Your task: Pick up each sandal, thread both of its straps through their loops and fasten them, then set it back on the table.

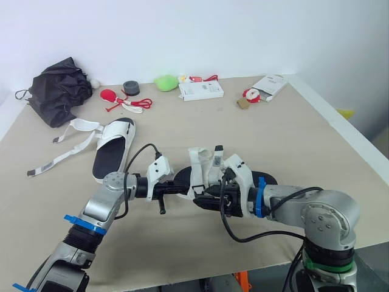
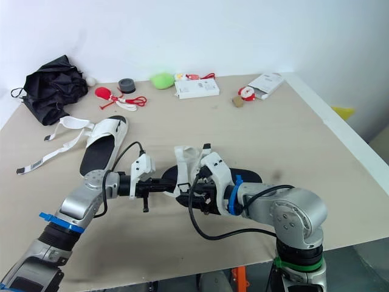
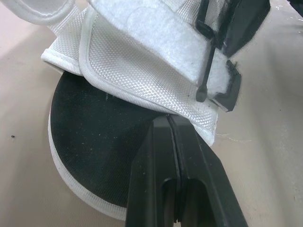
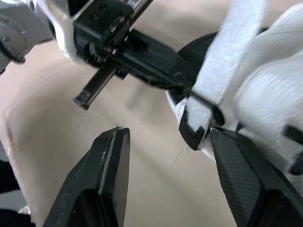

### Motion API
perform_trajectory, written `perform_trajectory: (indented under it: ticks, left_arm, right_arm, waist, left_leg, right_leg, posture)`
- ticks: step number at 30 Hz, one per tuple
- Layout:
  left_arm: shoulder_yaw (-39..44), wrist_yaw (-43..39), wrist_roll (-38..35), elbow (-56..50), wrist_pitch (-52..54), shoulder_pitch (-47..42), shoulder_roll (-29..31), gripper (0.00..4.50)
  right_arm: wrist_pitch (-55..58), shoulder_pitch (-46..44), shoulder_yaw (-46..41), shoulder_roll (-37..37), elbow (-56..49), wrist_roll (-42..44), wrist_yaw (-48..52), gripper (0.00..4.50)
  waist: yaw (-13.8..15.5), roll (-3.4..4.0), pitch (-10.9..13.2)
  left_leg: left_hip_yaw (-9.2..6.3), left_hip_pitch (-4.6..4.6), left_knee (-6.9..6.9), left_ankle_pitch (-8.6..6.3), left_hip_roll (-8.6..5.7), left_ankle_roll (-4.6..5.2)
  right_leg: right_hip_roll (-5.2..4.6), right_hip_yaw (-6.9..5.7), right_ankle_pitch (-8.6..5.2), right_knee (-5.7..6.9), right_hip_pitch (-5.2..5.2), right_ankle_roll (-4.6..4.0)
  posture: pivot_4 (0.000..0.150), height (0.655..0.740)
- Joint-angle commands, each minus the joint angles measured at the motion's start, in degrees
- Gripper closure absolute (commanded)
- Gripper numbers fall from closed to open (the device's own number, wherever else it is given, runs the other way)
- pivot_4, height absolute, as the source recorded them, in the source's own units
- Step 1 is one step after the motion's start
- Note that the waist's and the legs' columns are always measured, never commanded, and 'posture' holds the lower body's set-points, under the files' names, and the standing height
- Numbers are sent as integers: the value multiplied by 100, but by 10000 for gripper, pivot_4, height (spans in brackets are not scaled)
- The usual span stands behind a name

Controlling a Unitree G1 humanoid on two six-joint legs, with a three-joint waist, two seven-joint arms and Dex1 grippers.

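Flagging where things stand for you. The near sandal is on the table, front centre, between the two arms. Its white straps are bunched up over the black sole, and the sole's rounded end rests on the surface.

The left gripper is clenched, with its fingers pressed together and no gap. The tips sit right at the hem of the woven strap, where it crosses the sole. You can't tell from the wrist view whether any fabric is actually pinched.

The right gripper is part open, with its fingers about half spread. One finger is just beside the black plastic loop, which hangs off a band of white webbing. The other finger is over bare table. In that same view the left gripper's black fingers reach in to the strap right next to the loop.

The far sandal lies back left on the table, well apart from both grippers. Its loose straps are unfastened and trail out flat to the left.

A black bag sits in the back-left corner. Along the back edge you have a grey tape roll, a green lump, a white box and a second box at back right.
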Motion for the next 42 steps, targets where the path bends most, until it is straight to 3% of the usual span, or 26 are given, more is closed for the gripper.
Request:
perform_trajectory:
  ticks: [1,13,26,42]
  left_arm:
    - [-204,32,230,188,152,121,55,45000]
    - [-211,43,235,207,158,103,35,45000]
    - [-191,100,223,190,148,176,22,45000]
    - [-201,132,257,253,140,123,-30,45000]
  right_arm:
    - [-75,50,64,-12,44,19,68,15711]
    - [-160,-74,-559,531,783,186,178,15711]
    - [-525,96,-922,224,342,835,639,15711]
    - [-460,45,-509,157,934,462,114,15711]
  waist:
    - [2,4,4]
    - [3,2,5]
    - [3,4,9]
    - [5,5,9]
  left_leg:
    - [0,-11,0,0,-2,0]
    - [-6,-18,-7,-5,-12,-5]
    - [-10,-20,-8,-5,-12,-4]
    - [-11,-19,-8,-4,-14,-4]
  right_leg:
    - [-1,0,0,0,-7,0]
    - [-7,-3,-10,-1,-8,23]
    - [-6,-5,-6,-1,-8,32]
    - [-8,-5,-12,-1,-5,21]
  posture:
    - [1500,7400]
    - [1500,7400]
    - [1500,7400]
    - [1500,7400]
